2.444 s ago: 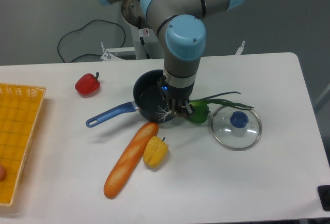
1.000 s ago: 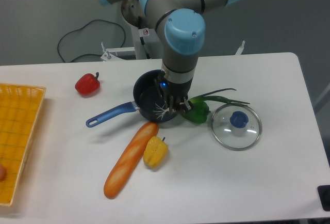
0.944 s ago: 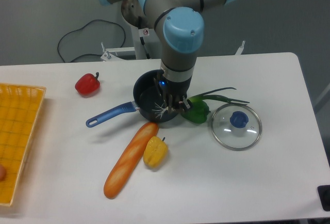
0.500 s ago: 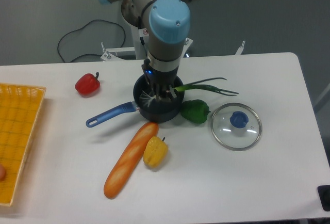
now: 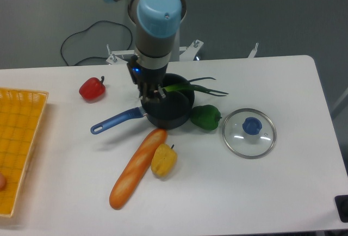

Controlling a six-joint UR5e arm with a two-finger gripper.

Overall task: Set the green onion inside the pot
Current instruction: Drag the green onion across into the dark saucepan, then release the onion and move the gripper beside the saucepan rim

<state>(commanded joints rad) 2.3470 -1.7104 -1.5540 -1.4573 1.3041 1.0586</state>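
Shifted left, jaws clamp the green onion [image 5: 191, 87] above the pot [image 5: 169, 111]; green pepper [image 5: 205, 117] just beside.

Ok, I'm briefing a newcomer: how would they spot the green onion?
Find the black pot with the blue handle at mid-table. The green onion is the thin dark stalk held over it in the gripper, unlike the chunky green pepper beside the pot.

The green onion [image 5: 191, 87] is a thin dark-green stalk lying nearly level above the pot [image 5: 169, 111], its leaf tips splayed toward 3 o'clock past the rim. The pot is small, round and black, its blue handle pointing toward 8 o'clock.
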